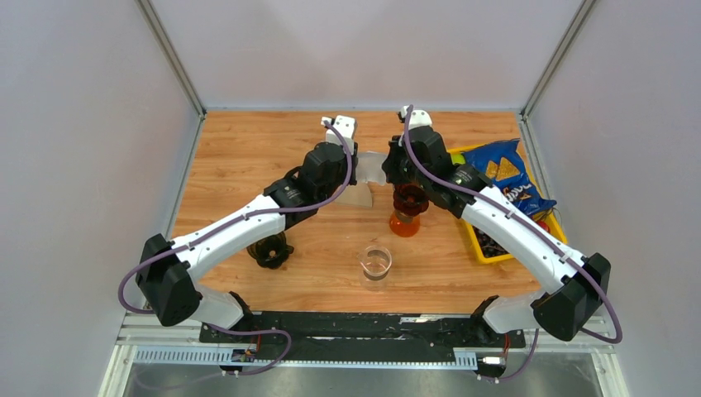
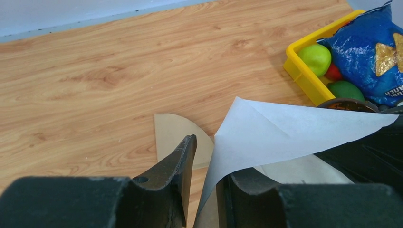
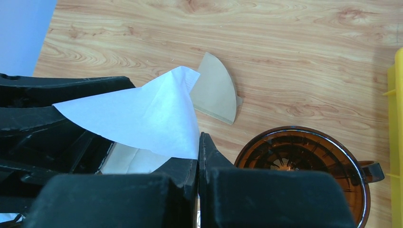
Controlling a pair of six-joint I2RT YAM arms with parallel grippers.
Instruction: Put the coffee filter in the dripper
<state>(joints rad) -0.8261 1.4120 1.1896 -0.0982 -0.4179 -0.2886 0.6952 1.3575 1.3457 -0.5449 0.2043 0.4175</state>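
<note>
right wrist view: the white coffee filter [image 3: 142, 114] is pinched by the closed right gripper [image 3: 199, 153], in the air just beside the dripper [image 3: 304, 161], while the left gripper [image 2: 209, 159] sits close around its other edge, though a firm pinch cannot be told. the paper layers should be pulled apart softly, then lowered point-first into the dripper. its long side is stretched left to right between both grippers, with one corner poking out ahead.

Your left arm [image 1: 240, 225] and right arm [image 1: 517, 233]: white shell links, black joints and shoulders. Purple cable [image 1: 350, 165] runs along each. White wrist mounts [image 1: 341, 126]. Left pincer [image 2: 205, 164], right pincer [image 3: 198, 147]: matte black, blocky, tapered fingers, scuffed edges. Black rail [image 1: 364, 327] under both bases.
</note>
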